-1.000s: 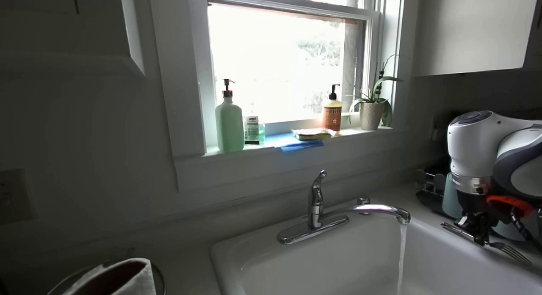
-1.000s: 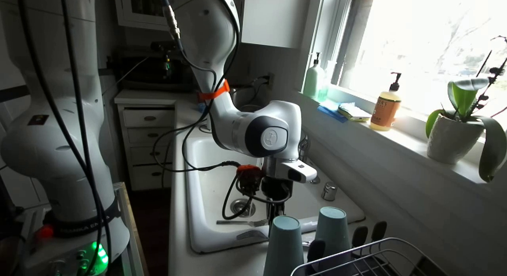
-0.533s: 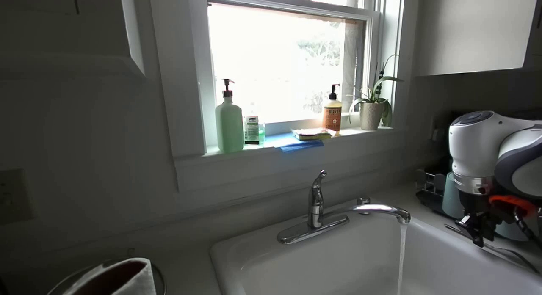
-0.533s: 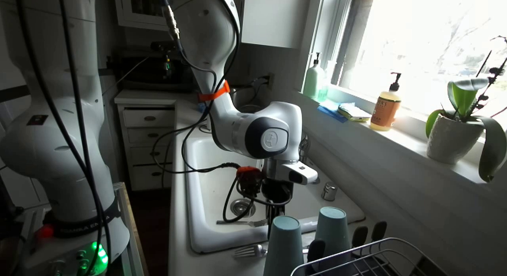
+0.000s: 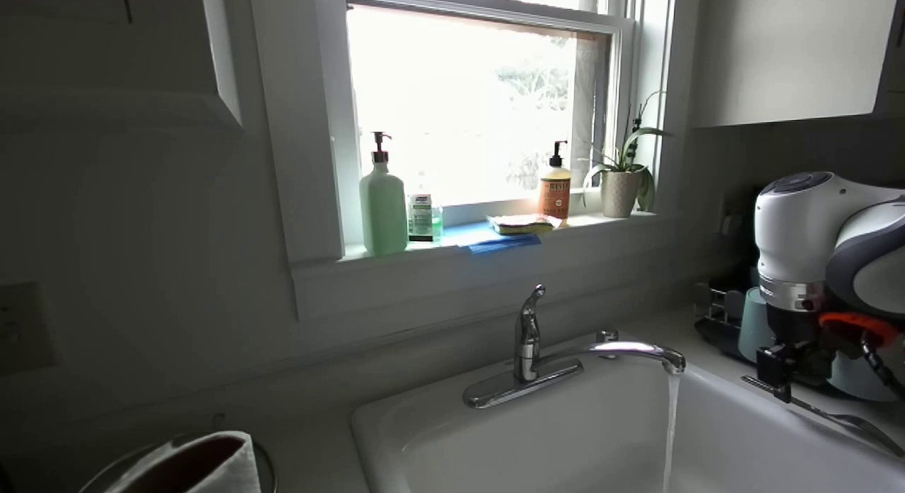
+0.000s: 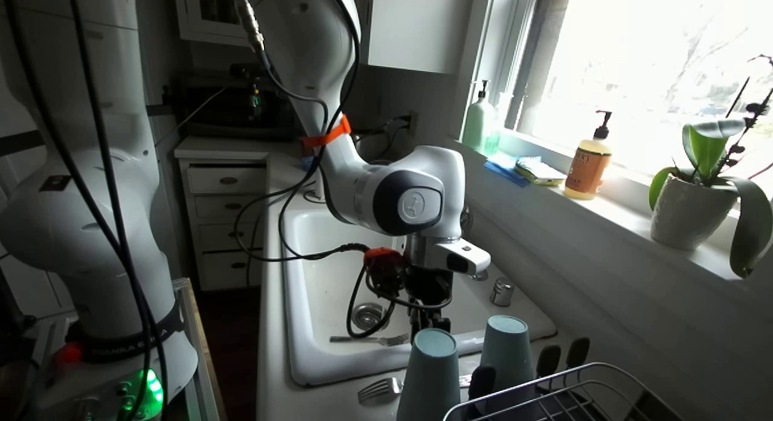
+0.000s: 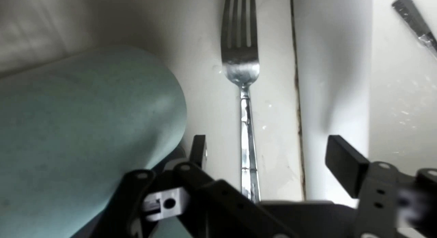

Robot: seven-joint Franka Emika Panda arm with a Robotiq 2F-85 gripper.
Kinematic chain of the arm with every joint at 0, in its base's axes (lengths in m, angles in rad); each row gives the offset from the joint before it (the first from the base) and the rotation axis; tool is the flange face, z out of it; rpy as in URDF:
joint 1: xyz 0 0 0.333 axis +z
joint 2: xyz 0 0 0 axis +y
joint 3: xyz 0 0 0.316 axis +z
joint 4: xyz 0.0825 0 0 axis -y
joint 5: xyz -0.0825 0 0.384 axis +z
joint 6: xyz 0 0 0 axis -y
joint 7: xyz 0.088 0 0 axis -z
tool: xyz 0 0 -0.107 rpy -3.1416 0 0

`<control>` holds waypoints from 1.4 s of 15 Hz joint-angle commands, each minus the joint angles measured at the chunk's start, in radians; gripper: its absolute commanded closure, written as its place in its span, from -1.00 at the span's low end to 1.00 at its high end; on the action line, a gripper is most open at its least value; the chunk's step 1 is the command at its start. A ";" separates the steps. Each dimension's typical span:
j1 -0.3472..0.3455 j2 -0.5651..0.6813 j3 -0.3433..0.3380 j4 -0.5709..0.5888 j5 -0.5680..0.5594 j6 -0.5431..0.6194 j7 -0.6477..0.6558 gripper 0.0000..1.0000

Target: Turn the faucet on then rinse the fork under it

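The faucet (image 5: 527, 337) has its lever up, and a thin stream of water (image 5: 670, 429) falls from its spout into the sink (image 6: 296, 324). A silver fork (image 7: 240, 64) lies flat on the white counter just outside the sink rim; in an exterior view the fork (image 6: 380, 388) shows its tines, with part of its handle behind a cup. My gripper (image 7: 268, 137) is open above the fork's handle, one finger on each side and neither touching it. In an exterior view the gripper (image 5: 781, 392) is low over the counter's edge.
Two blue-green cups (image 6: 430, 372) stand upside down on the counter, one very close to my finger in the wrist view. Behind them is a wire dish rack (image 6: 574, 379). Another utensil (image 6: 362, 339) lies in the sink. Bottles and a potted plant (image 6: 694, 209) line the sill.
A second ago my gripper was shut on the fork, holding it by the handle. The jaws have opened, the fork has dropped onto the counter, and the gripper has risen slightly.
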State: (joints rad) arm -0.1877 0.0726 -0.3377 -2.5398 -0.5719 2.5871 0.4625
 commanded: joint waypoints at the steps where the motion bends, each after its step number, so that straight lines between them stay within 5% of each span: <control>1: -0.021 -0.122 0.023 -0.033 0.098 -0.040 -0.083 -1.00; 10: -0.032 -0.279 0.088 0.005 0.477 -0.106 -0.009 -1.00; 21: -0.111 -0.491 0.226 0.059 0.517 -0.423 0.526 -1.00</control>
State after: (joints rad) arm -0.2719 -0.3518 -0.1538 -2.4928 -0.0812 2.2515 0.8760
